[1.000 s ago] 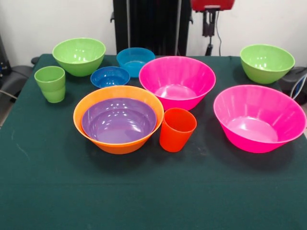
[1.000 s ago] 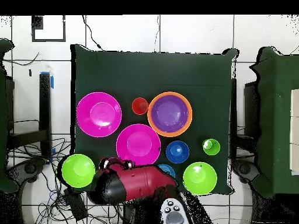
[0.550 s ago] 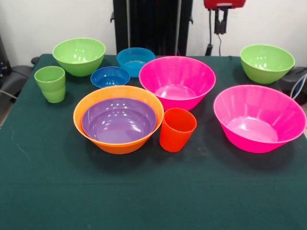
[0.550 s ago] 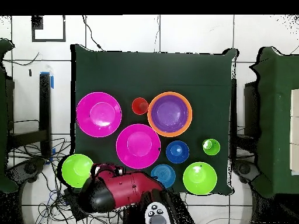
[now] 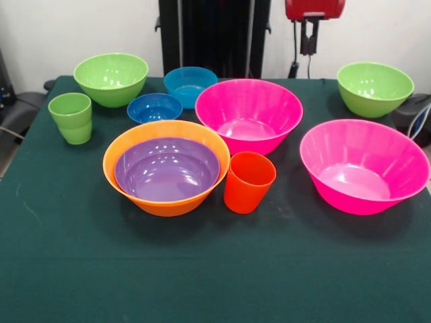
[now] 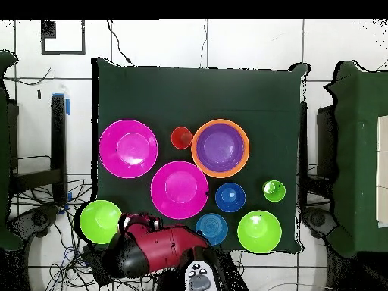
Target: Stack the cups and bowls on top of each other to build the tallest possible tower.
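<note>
Purple bowl (image 5: 167, 168) nests mouth-up inside orange bowl (image 5: 135, 142); hand (image 5: 307, 37) empty.

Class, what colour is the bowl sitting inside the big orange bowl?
Purple. The nested bowl inside the orange bowl shows best in the front view.

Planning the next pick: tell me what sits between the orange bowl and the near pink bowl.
The orange-red cup stands upright between the orange bowl and the near pink bowl, right beside the orange one; the front view shows this.
</note>
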Motion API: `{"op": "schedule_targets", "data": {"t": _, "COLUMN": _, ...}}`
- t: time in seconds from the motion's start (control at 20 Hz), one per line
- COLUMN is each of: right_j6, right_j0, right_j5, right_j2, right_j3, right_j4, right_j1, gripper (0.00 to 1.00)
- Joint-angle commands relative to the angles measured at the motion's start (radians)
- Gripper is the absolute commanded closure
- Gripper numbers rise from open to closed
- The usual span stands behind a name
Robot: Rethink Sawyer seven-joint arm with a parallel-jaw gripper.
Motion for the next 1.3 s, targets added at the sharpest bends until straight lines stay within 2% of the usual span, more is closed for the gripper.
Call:
{"op": "schedule_targets", "data": {"t": 0.05, "right_j6": 0.194, "right_j0": 0.037, "right_j5": -0.093, "right_j2": -0.025, "right_j3": 0.018, "right_j4": 0.046, "right_j1": 0.105, "gripper": 1.00}}
{"op": "schedule_targets", "data": {"t": 0.8, "right_j6": 0.160, "right_j0": 0.020, "right_j5": -0.127, "right_j2": -0.038, "right_j3": -0.010, "right_j4": 0.028, "right_j1": 0.133, "gripper": 1.00}}
{"op": "schedule_targets", "data": {"t": 1.3, "right_j6": 0.142, "right_j0": 0.016, "right_j5": -0.200, "right_j2": -0.077, "right_j3": -0.054, "right_j4": 0.002, "right_j1": 0.206, "gripper": 1.00}}
